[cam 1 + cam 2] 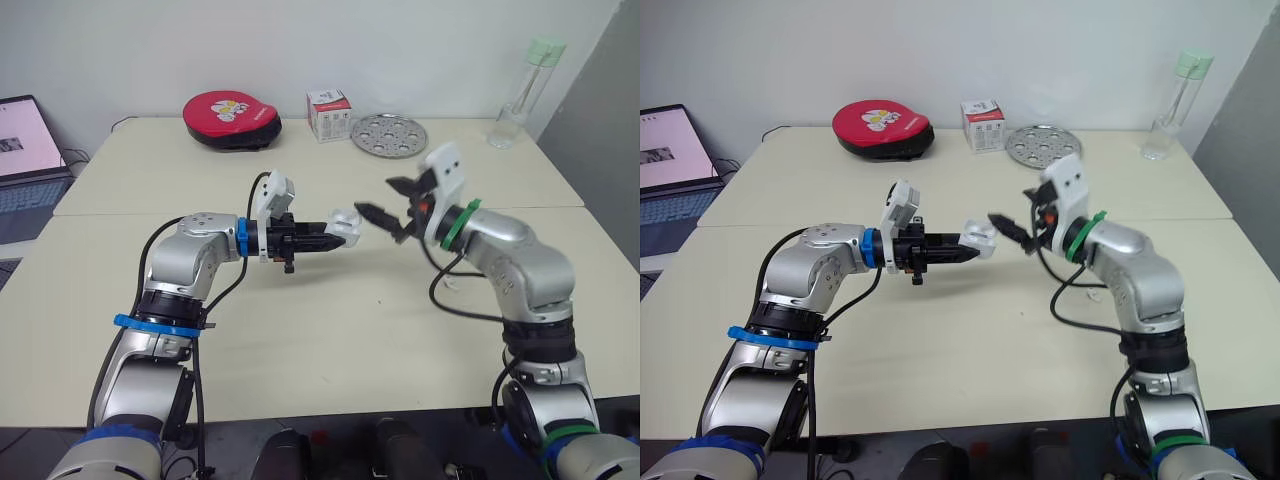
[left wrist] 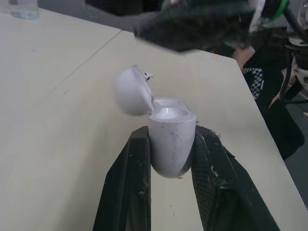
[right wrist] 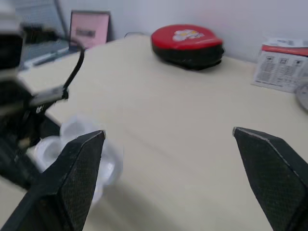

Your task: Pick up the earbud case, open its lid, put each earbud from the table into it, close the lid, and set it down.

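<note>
The white earbud case (image 2: 171,139), glossy and rounded, is held above the table (image 1: 300,330) at the centre of the frame. Its domed lid (image 2: 131,91) is tipped open on the hinge, exposing the pale wells inside; whether either well is filled cannot be told. The left gripper (image 1: 335,232) clamps the case's lower body between its two black fingers (image 2: 127,183), mouth pointing toward the right arm. Just to the right of centre, the right gripper (image 1: 388,200) hangs close to the case with its fingers spread wide and nothing between them.

With the lid up, the job appears to stand at the loading step. The next move likely calls for the right gripper to drop to the tabletop, pinch an earbud and bring it to the open mouth while the case is held level. A small pale object (image 1: 450,283) at centre right may be an earbud, but is too small to tell.

Along the top of the frame sit a red pouch (image 1: 232,118), a small box (image 1: 328,113), a perforated metal disc (image 1: 389,134) and a clear bottle (image 1: 525,95).
</note>
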Motion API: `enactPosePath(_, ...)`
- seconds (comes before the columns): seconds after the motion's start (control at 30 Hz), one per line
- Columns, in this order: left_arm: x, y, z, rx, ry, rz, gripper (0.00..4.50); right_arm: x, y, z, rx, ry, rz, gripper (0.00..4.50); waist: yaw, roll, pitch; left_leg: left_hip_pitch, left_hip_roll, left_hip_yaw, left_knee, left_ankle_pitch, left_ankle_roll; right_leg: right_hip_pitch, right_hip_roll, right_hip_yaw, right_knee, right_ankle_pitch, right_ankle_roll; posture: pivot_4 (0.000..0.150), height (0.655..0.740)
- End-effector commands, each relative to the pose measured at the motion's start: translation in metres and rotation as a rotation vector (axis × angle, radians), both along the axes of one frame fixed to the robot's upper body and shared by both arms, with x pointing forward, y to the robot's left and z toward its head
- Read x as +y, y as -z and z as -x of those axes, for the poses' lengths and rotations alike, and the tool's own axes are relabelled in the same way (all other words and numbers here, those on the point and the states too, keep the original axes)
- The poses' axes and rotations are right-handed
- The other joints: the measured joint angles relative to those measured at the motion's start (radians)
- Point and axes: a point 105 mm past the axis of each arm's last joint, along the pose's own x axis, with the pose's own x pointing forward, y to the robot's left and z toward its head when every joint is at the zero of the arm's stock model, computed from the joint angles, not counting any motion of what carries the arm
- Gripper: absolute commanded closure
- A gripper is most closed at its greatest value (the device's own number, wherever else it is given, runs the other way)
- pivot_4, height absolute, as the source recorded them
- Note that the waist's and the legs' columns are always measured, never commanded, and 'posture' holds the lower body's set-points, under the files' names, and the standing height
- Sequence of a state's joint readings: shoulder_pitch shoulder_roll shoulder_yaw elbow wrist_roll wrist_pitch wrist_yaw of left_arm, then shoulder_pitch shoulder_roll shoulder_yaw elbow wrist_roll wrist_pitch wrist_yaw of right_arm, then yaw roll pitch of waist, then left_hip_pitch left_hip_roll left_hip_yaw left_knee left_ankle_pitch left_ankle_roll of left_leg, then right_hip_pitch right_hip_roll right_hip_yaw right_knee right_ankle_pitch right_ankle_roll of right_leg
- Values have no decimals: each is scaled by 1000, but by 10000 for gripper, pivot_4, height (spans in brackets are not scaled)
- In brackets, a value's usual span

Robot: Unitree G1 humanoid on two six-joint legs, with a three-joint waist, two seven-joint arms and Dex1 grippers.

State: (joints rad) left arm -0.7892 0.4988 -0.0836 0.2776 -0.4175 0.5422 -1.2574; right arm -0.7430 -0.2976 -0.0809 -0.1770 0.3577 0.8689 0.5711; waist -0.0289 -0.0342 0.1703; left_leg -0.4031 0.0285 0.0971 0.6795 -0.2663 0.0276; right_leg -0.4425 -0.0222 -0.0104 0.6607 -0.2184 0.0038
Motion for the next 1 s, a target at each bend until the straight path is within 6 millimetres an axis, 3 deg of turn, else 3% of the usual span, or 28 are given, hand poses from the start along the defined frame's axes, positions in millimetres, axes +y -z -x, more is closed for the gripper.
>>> enactPosePath(0.03,-2,-10,2,-52,12,19,37539,-11,-11,4,5,-2,-50,506,2,0,0,0,0,0,0,0,0,0,0,0,-1,0,0,1500,7400)
enactPosePath(0.17,-3,-13,-5,-120,-53,62,37539,-26,-1,10,55,-13,6,506,4,0,0,0,0,0,0,0,0,0,0,0,-1,0,0,1500,7400)
enactPosePath(0.3,-4,-19,-20,-306,-241,140,37539,-62,29,17,149,14,188,506,13,0,0,0,-1,-1,0,0,0,1,-2,0,-3,0,0,1500,7400)
enactPosePath(0.47,-12,-15,-21,-423,-400,213,37539,-94,68,25,220,104,268,506,17,0,0,0,0,0,-1,0,1,2,-1,0,-4,0,0,1500,7400)
enactPosePath(0.7,-14,-12,-18,-433,-485,240,37539,-111,117,32,283,224,298,506,18,0,0,1,0,0,-1,0,0,2,0,0,-2,-1,2,1500,7400)
enactPosePath(0.97,-12,-14,-20,-446,-497,228,37539,-127,138,26,376,289,290,506,23,0,0,1,-1,0,-1,0,0,3,0,0,-3,-2,3,1500,7400)
enactPosePath(1.0,-12,-14,-21,-446,-496,228,37539,-129,142,26,396,292,287,2121,23,0,0,1,-1,0,-1,0,0,3,0,0,-3,-1,3,1500,7400)
